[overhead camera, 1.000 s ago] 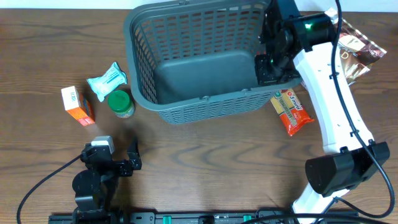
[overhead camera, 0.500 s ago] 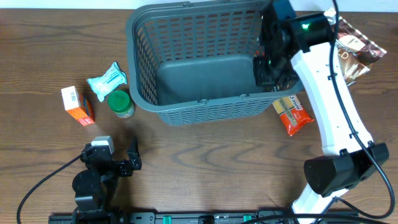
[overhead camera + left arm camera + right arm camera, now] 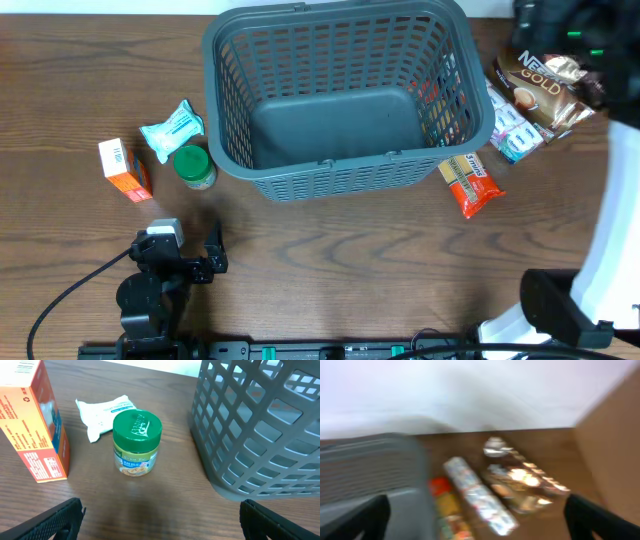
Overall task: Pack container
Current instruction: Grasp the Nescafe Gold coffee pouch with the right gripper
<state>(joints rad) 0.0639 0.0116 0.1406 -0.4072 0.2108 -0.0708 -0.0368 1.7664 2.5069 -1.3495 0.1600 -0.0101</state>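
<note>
The container [image 3: 340,168] is seen upright on the table [image 3: 330,270], ahead and to the right of the left gripper [image 3: 160,522], whose fingers are held wide apart. Just ahead of those fingers a green-lidded jar [image 3: 136,442] is stood, with a white packet [image 3: 102,410] behind it and an orange box [image 3: 35,430] to its left. The right gripper [image 3: 477,520] is shown blurred, its fingers spread apart. Ahead of them a gold pouch [image 3: 520,482], a foil strip [image 3: 475,497] and an orange packet [image 3: 442,502] are laid beside the container's wall.
</note>
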